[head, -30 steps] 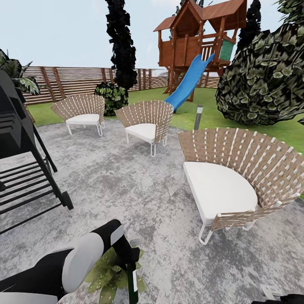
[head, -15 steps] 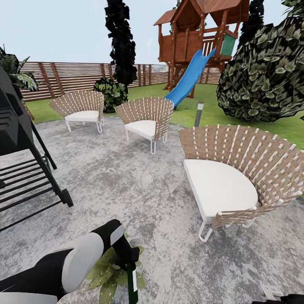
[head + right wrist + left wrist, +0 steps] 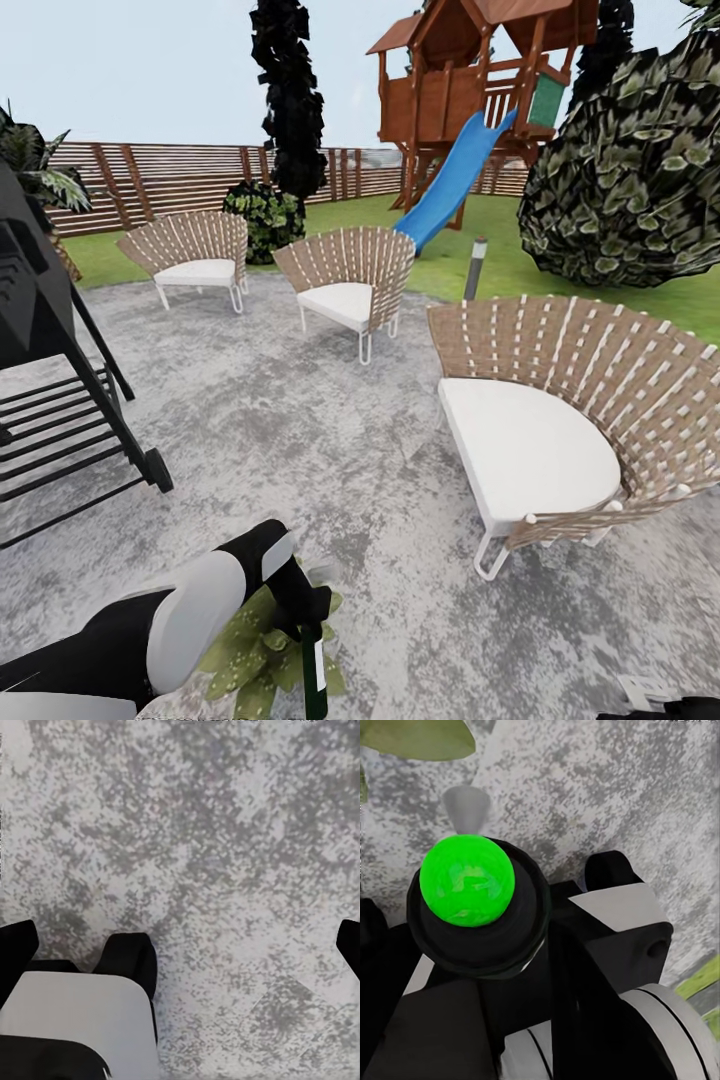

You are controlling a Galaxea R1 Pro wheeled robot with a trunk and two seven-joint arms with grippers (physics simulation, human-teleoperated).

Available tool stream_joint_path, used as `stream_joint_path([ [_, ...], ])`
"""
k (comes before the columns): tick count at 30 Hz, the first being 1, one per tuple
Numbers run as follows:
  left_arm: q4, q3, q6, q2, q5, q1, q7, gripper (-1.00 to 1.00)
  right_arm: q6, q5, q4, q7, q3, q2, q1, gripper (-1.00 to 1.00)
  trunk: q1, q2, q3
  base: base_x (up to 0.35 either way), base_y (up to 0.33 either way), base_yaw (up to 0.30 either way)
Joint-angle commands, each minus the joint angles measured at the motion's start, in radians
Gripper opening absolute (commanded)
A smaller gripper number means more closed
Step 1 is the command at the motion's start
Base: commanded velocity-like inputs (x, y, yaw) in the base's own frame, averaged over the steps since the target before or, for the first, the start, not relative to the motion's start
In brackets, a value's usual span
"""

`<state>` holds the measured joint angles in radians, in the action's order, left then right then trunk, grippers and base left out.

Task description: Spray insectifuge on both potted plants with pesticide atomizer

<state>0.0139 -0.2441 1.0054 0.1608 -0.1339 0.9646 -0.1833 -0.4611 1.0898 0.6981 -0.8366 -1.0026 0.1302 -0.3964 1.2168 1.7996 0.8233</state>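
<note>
Pesticide atomizer (image 3: 314,668) hung near the bottom of the head view, a dark slim body with a pale label strip, held upright in the left pincer (image 3: 305,610) directly above a potted plant (image 3: 262,652) whose light-green leaves spread on the grey patio (image 3: 300,430). In the left wrist view a bright green ball (image 3: 467,878) sat on a dark round part between the camera and the paving; what it was I could not tell. The right pincer (image 3: 180,937) looked down at bare patio with its dark tips far apart and nothing between them.

To the far side stood three wicker chairs (image 3: 540,420), a black grill frame (image 3: 60,420) at left, and a play tower with a blue slide (image 3: 450,185) beyond on the lawn.

The risk, as I judged it, was uneven cover: the bottle sat so close over the leaves that spray might wet just the middle. Only one plant was under the bottle, so the second could be missed.
</note>
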Motion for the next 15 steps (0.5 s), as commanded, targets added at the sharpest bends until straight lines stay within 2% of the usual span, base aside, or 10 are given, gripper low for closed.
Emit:
stream_joint_path([
  [1,0.001,-0.006,0.004,0.000,-0.010,0.000,-0.005,-1.00,-0.002,0.005,0.001,-0.007,-0.004,-0.001,-0.001,1.00,0.000,0.000,0.002,0.000,0.000,0.169],
  [5,0.001,-0.006,0.004,0.000,-0.010,0.000,-0.005,-1.00,-0.002,0.005,0.001,-0.007,-0.004,-0.001,-0.001,1.00,0.000,0.000,0.006,0.053,-0.038,0.199],
  [9,0.001,-0.006,0.004,0.000,-0.010,0.000,-0.005,-1.00,-0.002,0.005,0.001,-0.007,-0.004,-0.001,-0.001,1.00,0.000,0.000,0.010,0.195,-0.167,0.196],
  [15,0.001,-0.006,0.004,0.001,-0.010,0.000,-0.005,-1.00,-0.001,0.006,0.001,-0.006,-0.004,-0.001,-0.001,1.00,0.000,0.000,0.011,0.101,-0.089,0.047],
])
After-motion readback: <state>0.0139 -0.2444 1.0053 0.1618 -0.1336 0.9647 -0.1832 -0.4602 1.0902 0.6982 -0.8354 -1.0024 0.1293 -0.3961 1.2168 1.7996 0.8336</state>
